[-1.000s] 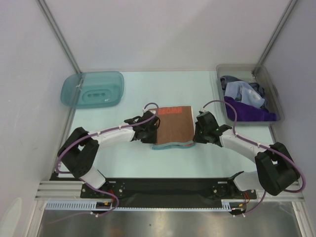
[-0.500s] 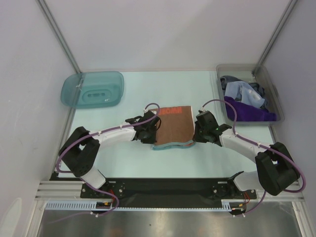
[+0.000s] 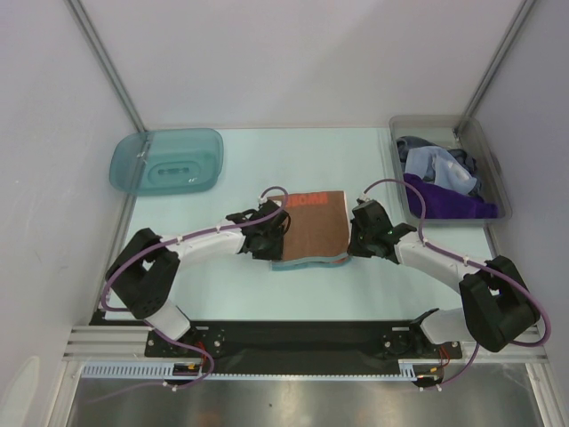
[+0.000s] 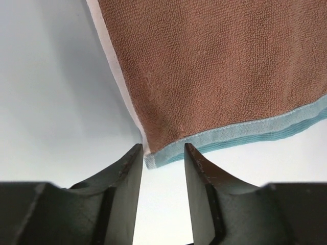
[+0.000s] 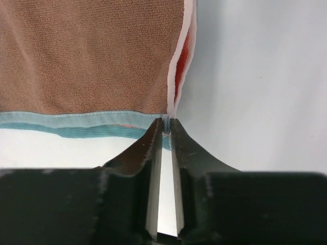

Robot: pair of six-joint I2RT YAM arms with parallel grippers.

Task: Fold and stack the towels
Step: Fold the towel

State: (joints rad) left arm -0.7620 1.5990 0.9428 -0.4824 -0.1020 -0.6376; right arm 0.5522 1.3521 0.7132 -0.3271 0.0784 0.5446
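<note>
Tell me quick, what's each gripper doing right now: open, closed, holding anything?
Left gripper: open, jaws apart at a corner of the brown towel, not gripping it.
Right gripper: shut on the brown towel's other near corner.

One brown towel (image 3: 311,227) laid out, one teal tray (image 3: 124,165), one clear bin (image 3: 436,131).

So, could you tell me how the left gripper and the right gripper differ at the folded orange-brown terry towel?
The left gripper has its jaws apart; the right gripper has them closed. The left gripper merely straddles one near corner of the orange-brown terry towel, unpinched; the right gripper pinches the hem at the other near corner. Both sit at the towel's near edge.
</note>
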